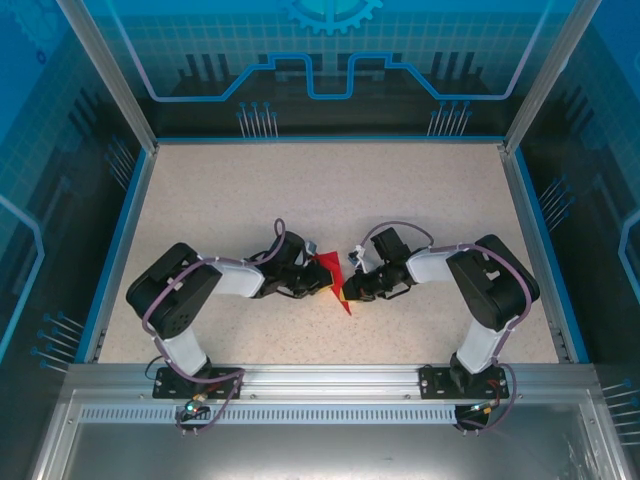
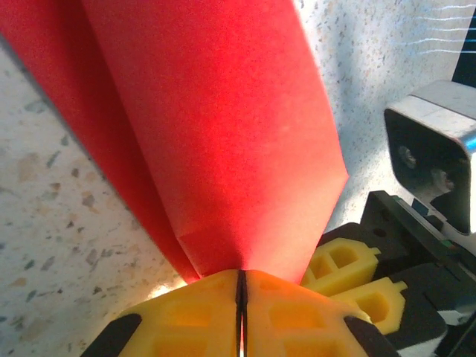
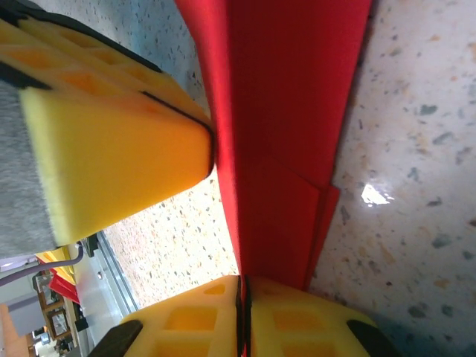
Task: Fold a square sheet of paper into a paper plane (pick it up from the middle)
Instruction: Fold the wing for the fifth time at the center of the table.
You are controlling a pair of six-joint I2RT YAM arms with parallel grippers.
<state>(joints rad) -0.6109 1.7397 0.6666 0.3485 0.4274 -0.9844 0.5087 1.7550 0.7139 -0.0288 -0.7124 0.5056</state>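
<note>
Yellow pads (image 2: 186, 316) of the left gripper (image 2: 239, 286) are seen pressed together in the left wrist view, with the edge of the red paper (image 2: 223, 134) pinched in the thin seam between them. From above, this gripper (image 1: 318, 277) is brought in from 9 o'clock, near the middle of the speckled table (image 1: 300, 190). The paper (image 1: 335, 280) is held between the two grippers, just toward 6 o'clock from the table's centre. It is no longer a flat square: overlapping layers and creased edges are shown in both wrist views, and from above it is narrowed to a point aimed at about 5 o'clock. Whether any part of it rests on the table cannot be told. At 3 o'clock of the paper the right gripper (image 1: 350, 287) is placed, and in its own view its fingers (image 3: 297, 327) are likewise closed flat on a layered edge of the sheet, with one pad of the other gripper lying against the paper at 10 o'clock. Several folds are judged to be done and a dart-like taper is already formed. The wings and a firmly pressed centre ridge are judged to be left, since neither can be made out.
</note>
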